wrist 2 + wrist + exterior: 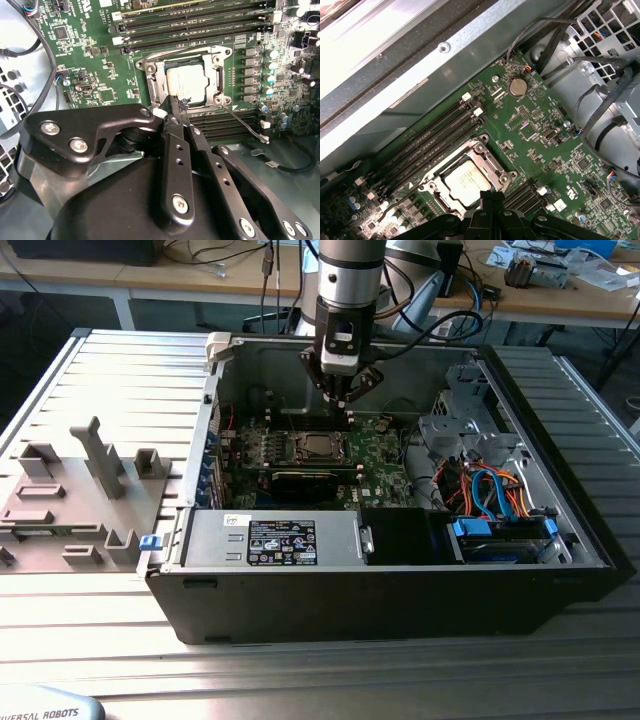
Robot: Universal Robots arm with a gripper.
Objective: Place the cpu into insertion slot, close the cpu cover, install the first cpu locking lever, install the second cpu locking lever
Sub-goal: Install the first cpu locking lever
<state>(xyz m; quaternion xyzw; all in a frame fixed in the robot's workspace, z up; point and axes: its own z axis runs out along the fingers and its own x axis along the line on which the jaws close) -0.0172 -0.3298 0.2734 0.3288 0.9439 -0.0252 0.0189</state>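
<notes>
Hovering with the gripper point(345, 408) over the green circuit board point(385, 458) inside the computer case point(400, 600), near the cpu point(318, 447) in its insertion slot point(296, 449).

You're in a robotics lab or electronics workshop. Your arm point(350, 280) hangs over a ribbed aluminium tabletop point(120, 370) built of slotted profiles. A desktop computer case point(380, 590) lies open on it, baring its green board point(385, 465), the cpu point(187, 82) and bundles of wiring point(490, 490). At the exterior view's left, a grey fixture plate point(60, 505) with upright holders sits on the same tabletop. On the far side, wooden benches point(200, 280) carry loose cables point(225, 252) and bits of hardware point(535, 270).
</notes>
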